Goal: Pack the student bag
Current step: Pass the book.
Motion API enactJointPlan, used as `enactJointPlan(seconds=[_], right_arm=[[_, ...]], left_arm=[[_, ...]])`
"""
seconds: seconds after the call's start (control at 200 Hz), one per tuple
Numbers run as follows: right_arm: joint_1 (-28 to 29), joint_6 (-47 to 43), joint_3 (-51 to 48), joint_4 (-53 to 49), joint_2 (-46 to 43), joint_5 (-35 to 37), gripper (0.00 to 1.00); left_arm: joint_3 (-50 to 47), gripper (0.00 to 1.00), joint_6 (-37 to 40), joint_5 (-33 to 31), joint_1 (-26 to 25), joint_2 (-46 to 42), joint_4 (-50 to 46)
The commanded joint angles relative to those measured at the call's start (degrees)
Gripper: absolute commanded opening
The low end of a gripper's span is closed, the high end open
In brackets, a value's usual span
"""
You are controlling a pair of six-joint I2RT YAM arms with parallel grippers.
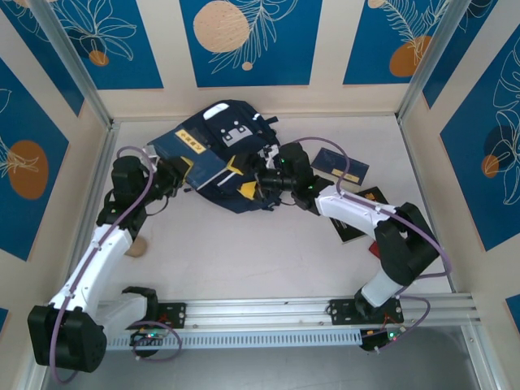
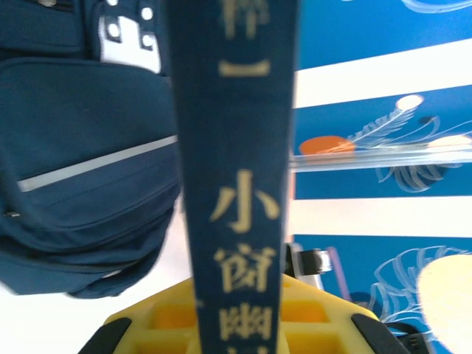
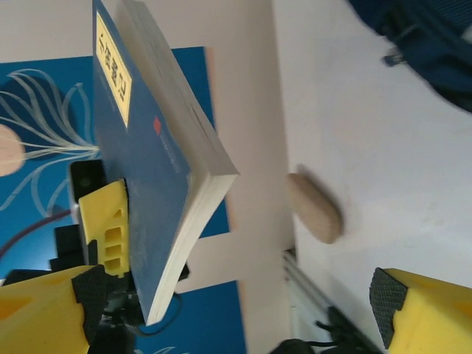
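The left gripper [image 2: 236,324] clamps a navy book [image 2: 236,184] just beside the student bag [image 2: 81,147] on the worktop [image 1: 244,244]. The right gripper [image 3: 240,295] gapes empty; it should probably spread the bag's opening first.

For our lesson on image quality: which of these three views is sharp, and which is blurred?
Top external: evenly lit, sharp throughout. Left wrist: the blue book, close to the lens, is blurred. Right wrist: the book's page edges are crisp.
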Motion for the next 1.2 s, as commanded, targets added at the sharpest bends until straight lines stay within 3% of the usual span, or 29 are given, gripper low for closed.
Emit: enactJointPlan(seconds=[0.0,0.245,0.55,0.845,0.96,1.065,1.195], right_arm=[[1.53,8.22,1.08,11.25,2.32,-1.32,0.94],[4.11,12.37,4.75,18.14,7.69,-2.04,0.89],[5.34,20.73,3.93,32.18,14.37,-1.13,0.56],[5.57,20.98,2.40,33.94,15.32,0.78,0.26],[4.18,17.05,2.29,29.70,13.40,0.11,0.07],[2.06,9.94,1.11,20.55,8.84,0.86,0.02],[-1.05,-1.48,-0.33,7.36,1.82,2.88,0.00]], left_arm=[[0.52,0.00,-6.55,0.01,-1.47,-0.82,9.10],[0.27,0.00,-8.07,-0.21,-3.24,-0.82,9.82],[-1.34,0.00,-9.00,-1.85,-3.76,-0.19,9.03],[-2.80,0.00,-7.56,-2.71,-3.92,-0.65,5.22],[-1.44,0.22,-3.22,-1.13,-3.99,-0.33,0.82],[2.28,0.42,5.63,-2.83,-4.38,-0.12,-11.13],[5.26,0.64,14.56,-4.32,-4.82,0.75,-19.48]])
